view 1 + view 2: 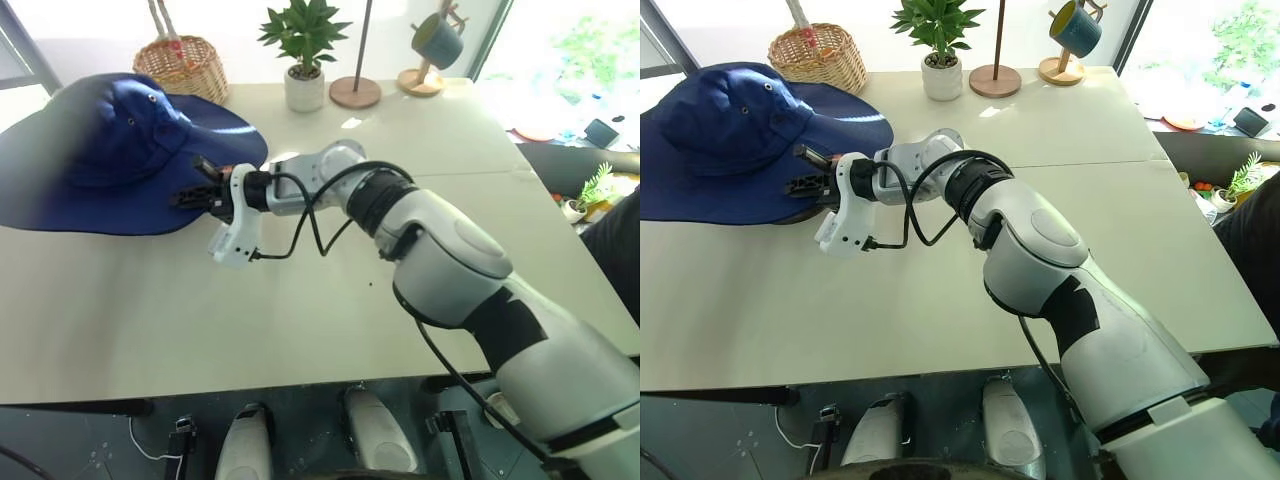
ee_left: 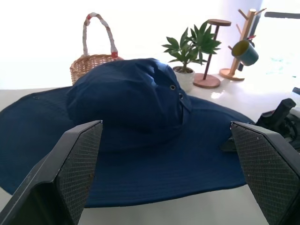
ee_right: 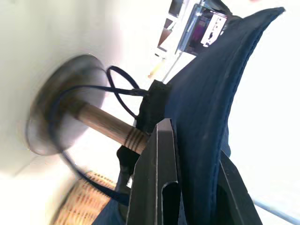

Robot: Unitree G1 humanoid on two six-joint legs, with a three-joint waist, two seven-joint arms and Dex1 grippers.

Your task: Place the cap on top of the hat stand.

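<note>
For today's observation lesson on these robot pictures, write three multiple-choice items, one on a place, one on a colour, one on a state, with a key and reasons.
1. Where does the wicker basket stand?
A. Behind the cap
B. On the floor
C. Beside the mug tree

2. What colour is the cap?
A. Red
B. Navy blue
C. White

3. How is the right gripper?
A. Open above the plant
B. Shut on nothing
C. Shut on the cap's brim

Key: 1 A, the basket sits on the table past the crown. 2 B, the fabric is dark blue. 3 C, the right wrist view shows the brim pinched between its fingers.
</note>
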